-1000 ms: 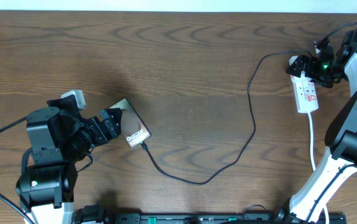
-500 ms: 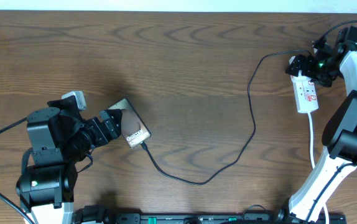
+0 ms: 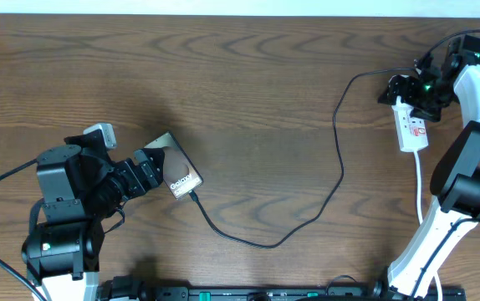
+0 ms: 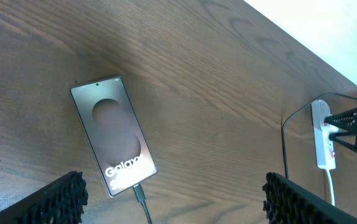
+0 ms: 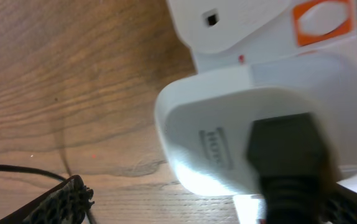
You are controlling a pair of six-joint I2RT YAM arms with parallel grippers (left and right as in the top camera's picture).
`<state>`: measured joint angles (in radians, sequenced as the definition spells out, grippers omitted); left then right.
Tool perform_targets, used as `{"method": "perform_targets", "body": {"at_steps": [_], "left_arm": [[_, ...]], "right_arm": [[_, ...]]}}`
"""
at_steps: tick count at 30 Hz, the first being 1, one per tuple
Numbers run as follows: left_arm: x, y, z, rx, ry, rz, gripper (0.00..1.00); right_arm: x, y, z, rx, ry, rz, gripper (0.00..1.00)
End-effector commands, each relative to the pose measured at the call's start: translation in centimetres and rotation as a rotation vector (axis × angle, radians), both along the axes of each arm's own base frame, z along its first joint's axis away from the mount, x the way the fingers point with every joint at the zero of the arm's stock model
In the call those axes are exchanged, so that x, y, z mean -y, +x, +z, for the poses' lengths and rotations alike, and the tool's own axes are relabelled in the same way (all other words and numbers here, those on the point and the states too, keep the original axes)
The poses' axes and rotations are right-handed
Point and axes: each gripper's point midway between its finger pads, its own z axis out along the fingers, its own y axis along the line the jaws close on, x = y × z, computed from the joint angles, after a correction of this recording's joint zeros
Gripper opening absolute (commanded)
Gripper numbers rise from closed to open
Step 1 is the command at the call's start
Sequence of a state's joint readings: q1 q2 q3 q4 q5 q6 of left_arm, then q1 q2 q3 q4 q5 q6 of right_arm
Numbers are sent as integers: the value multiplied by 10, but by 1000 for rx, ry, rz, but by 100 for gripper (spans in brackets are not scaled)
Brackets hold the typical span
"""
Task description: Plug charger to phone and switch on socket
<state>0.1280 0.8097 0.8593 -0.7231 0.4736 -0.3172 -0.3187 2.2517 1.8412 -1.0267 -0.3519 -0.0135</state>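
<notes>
Brown wood-grain tabletop (image 3: 248, 75) bearing a dark glossy rectangular phone (image 3: 179, 171), the long thin black charger cable (image 3: 341, 167) plugged into its lower edge and looping across to the white elongated power strip (image 3: 412, 130). Left gripper (image 3: 151, 167), fingers wide, held high above the table. Right gripper (image 3: 401, 90), fingers wide, hides the strip's far end, straddling a white plug body (image 5: 228, 137); contact indeterminate. White strip cord (image 3: 419, 184) runs beside the right arm.

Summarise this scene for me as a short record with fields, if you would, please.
phone: flat on table, screen up, showing Galaxy
charger: tip at phone's bottom edge, apparently inserted; other end at socket
socket: table's right side; switch state unclear
left jaws: open, high above table
right jaws: open, at socket's plug end
</notes>
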Motion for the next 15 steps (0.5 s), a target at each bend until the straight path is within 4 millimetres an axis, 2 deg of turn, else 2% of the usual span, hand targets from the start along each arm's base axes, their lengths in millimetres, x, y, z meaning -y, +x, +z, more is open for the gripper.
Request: {"method": "perform_targets", "body": {"at_steps": [1, 6, 9, 15], "left_arm": [[2, 0, 5, 12, -6, -10, 89], [2, 0, 5, 12, -6, -10, 89], [2, 0, 5, 12, -6, -10, 89], [2, 0, 5, 12, -6, -10, 89]], "right_arm": [[-21, 2, -15, -22, 71, 23, 97], [-20, 4, -15, -17, 70, 22, 97], [-18, 4, -14, -15, 70, 13, 93], [6, 7, -8, -11, 22, -49, 93]]}}
